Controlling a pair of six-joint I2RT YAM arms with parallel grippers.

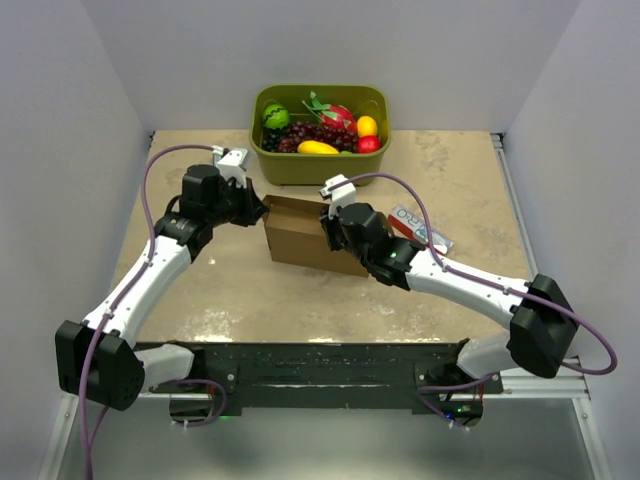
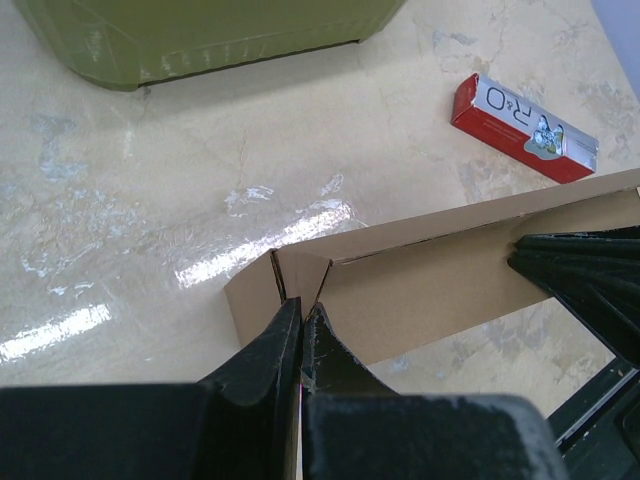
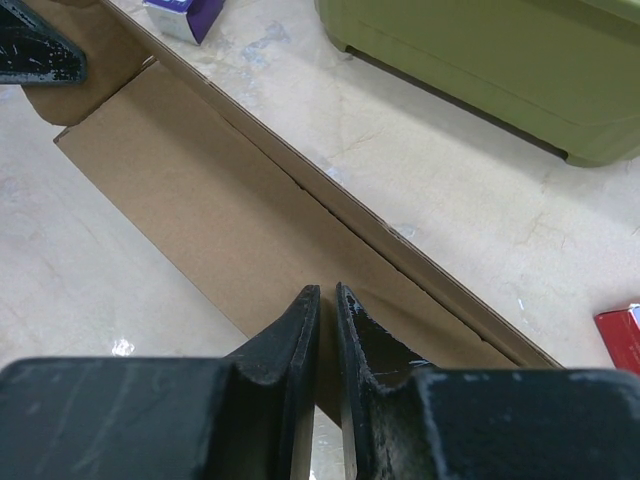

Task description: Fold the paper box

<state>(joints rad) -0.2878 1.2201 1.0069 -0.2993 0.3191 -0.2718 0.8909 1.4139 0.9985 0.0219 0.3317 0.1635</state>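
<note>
Centrally, the paper box [image 1: 300, 245] is smooth brown cardboard, open-topped and rectangular. Left gripper [image 2: 302, 308] pinches its thin wall; right gripper rests against it.

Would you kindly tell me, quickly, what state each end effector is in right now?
Left end effector: closed, pinching the paper box at a corner.
Right end effector: nearly closed, against the paper box's wall.

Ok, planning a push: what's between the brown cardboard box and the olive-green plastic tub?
Just bare beige tabletop from box to tub, per left wrist view.
</note>
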